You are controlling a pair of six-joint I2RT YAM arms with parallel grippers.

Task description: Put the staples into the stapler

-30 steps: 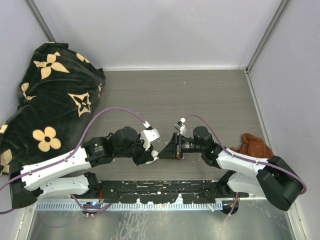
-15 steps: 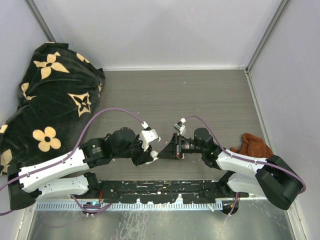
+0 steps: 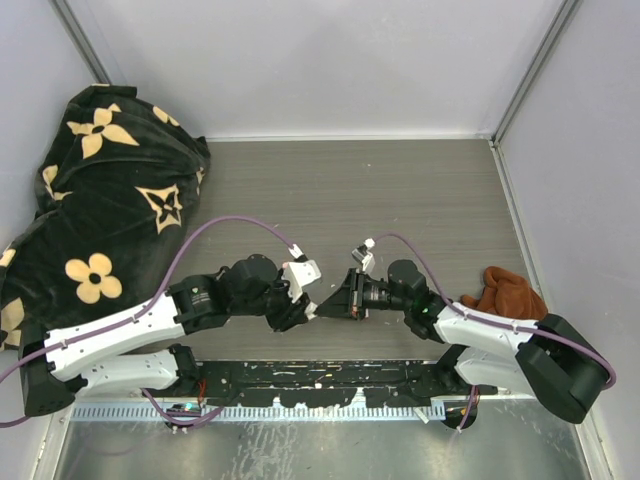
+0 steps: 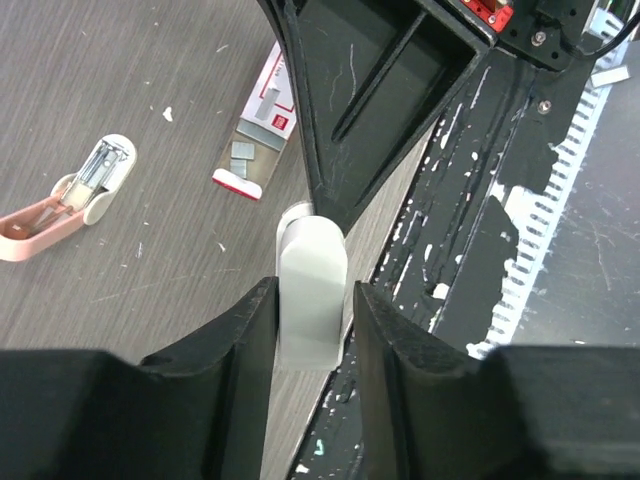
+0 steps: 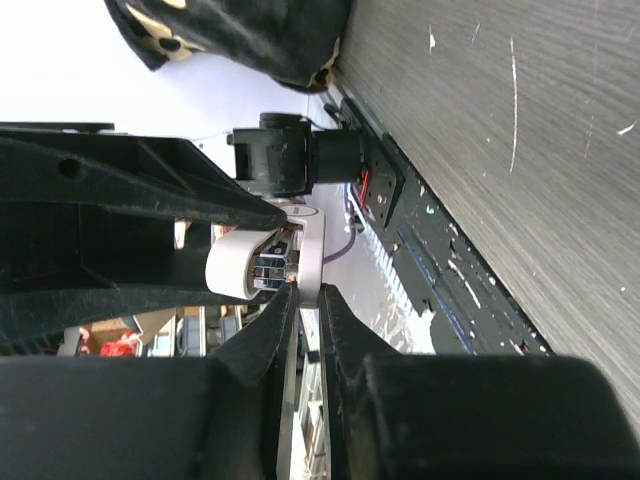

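At the near edge of the desk (image 3: 400, 190), midway along, the left gripper (image 4: 315, 292) is opening around a white stapler (image 4: 312, 265). The right gripper (image 5: 307, 292) meets it with fingers drawn almost together; whether they pinch anything cannot be told. Just beyond, the box of staples (image 4: 258, 130) lies flat, tan tray slid out, near a second stapler (image 4: 85, 190) lying open. A brown cloth (image 3: 508, 290) sits by the right edge, a flowered black blanket (image 3: 110, 170) at the far left corner

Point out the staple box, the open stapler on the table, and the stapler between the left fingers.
staple box (image 4: 265, 110), left wrist view, its label.
open stapler (image 4: 100, 175), left wrist view, its white top.
held stapler (image 4: 312, 290), left wrist view, its white back.
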